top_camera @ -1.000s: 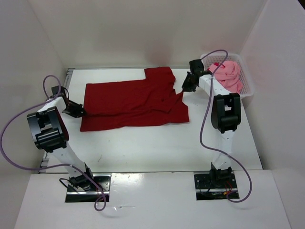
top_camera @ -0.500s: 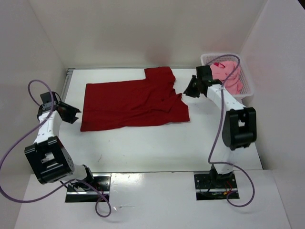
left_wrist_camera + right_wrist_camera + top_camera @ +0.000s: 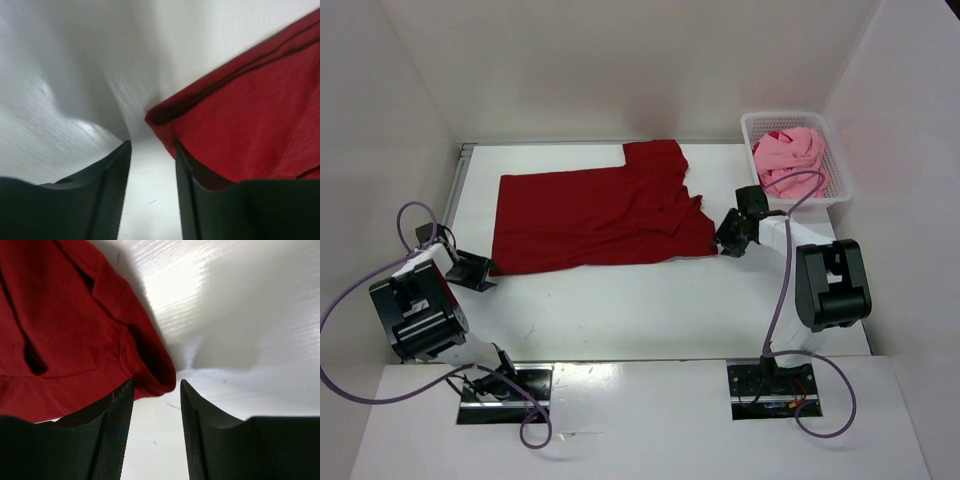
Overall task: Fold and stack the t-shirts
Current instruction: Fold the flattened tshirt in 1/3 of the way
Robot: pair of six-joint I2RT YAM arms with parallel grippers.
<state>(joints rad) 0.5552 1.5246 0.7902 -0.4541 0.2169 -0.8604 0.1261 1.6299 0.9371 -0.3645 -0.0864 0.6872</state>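
Two shirts in view: a dark red t-shirt (image 3: 600, 215) and a light pink t-shirt (image 3: 790, 160).
Dark red t-shirt: spread flat on the white table (image 3: 640, 310), toward the far middle. One sleeve juts out at its far edge, and the cloth is wrinkled and bunched near its right side.
Light pink t-shirt: crumpled inside the white lattice basket (image 3: 843, 188) at the table's far right corner.
Left end effector (image 3: 485, 272): low over the table, just beside the red shirt's near left corner. Its fingers (image 3: 95, 200) are spread, with only bare table between them and nothing held.
Left wrist view: the shirt's corner lies just ahead of the right-hand finger, hem doubled at the edge. Contact cannot be told.
Right end effector (image 3: 725, 240): low at the red shirt's near right corner. Its fingers (image 3: 215, 440) are spread and pinch nothing.
Right wrist view: the rolled hem corner sits just in front of the gap, nearer the right-hand finger. Contact cannot be told.
Arms: both elbows are folded back toward the near edge.
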